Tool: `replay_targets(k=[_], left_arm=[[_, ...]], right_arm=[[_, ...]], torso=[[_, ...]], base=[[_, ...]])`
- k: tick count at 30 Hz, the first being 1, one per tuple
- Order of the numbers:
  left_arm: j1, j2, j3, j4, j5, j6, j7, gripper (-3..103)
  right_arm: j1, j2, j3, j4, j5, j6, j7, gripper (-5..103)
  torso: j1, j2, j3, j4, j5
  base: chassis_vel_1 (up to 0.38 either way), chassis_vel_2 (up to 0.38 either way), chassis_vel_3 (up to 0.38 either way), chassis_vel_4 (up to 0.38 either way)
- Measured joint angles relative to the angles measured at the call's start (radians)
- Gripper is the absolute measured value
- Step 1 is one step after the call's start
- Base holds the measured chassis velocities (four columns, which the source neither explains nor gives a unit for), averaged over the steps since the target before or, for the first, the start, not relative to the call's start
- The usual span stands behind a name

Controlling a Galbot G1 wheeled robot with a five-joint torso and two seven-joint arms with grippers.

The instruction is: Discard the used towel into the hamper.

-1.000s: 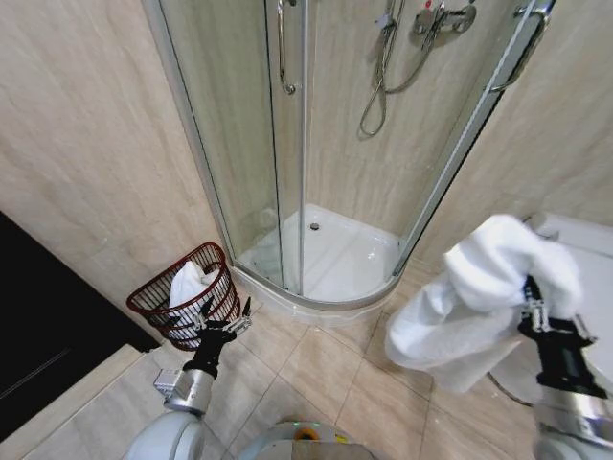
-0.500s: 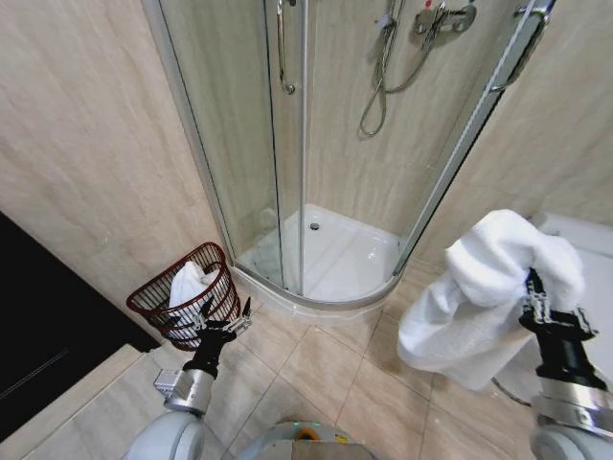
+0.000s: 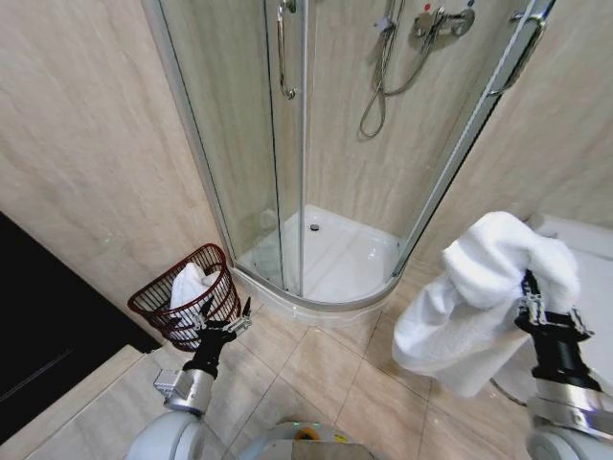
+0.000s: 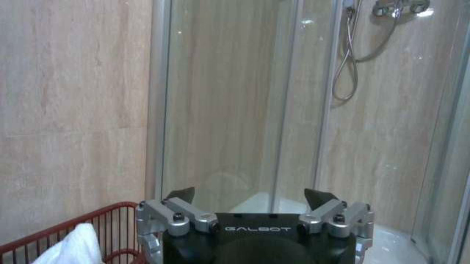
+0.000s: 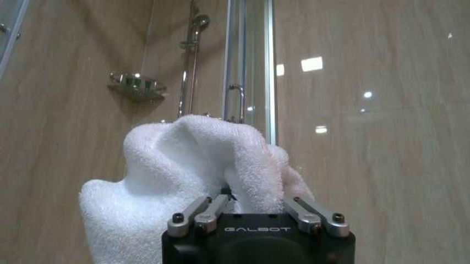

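A white used towel [image 3: 469,297] hangs bunched at the right of the head view, held off the floor by my right gripper [image 3: 527,299], which is shut on it. In the right wrist view the towel [image 5: 187,170] bulges over the closed fingers [image 5: 220,201]. The hamper [image 3: 153,305], a dark red wire basket, stands on the floor at the left against the wall, with a white cloth [image 3: 188,285] inside it. My left gripper [image 3: 225,316] stands open just right of the hamper, fingertips up. The left wrist view shows the hamper's rim [image 4: 110,212] and the white cloth [image 4: 74,247] at the lower left, left of the gripper [image 4: 250,195].
A corner shower cubicle [image 3: 316,249] with glass doors [image 3: 239,144] and a white tray fills the middle. A white fixture [image 3: 589,249] sits at the far right. Tiled floor [image 3: 316,369] lies between hamper and towel; a dark panel [image 3: 38,326] is at the left.
The towel and right gripper have swayed slightly, drifting right and then back left. The left arm and hamper are unchanged.
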Motion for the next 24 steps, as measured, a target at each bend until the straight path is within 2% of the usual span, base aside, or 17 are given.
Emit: replay_targets(k=[24], left_arm=[[0.0,0.0,0.0,0.0,0.0,0.0,0.0,100]], right_arm=[[0.012,0.003,-0.022,0.005,-0.014,0.002,-0.006,20]], torso=[[0.044,0.106,0.062,0.0,0.0]], base=[[0.0,0.0,0.0,0.0]])
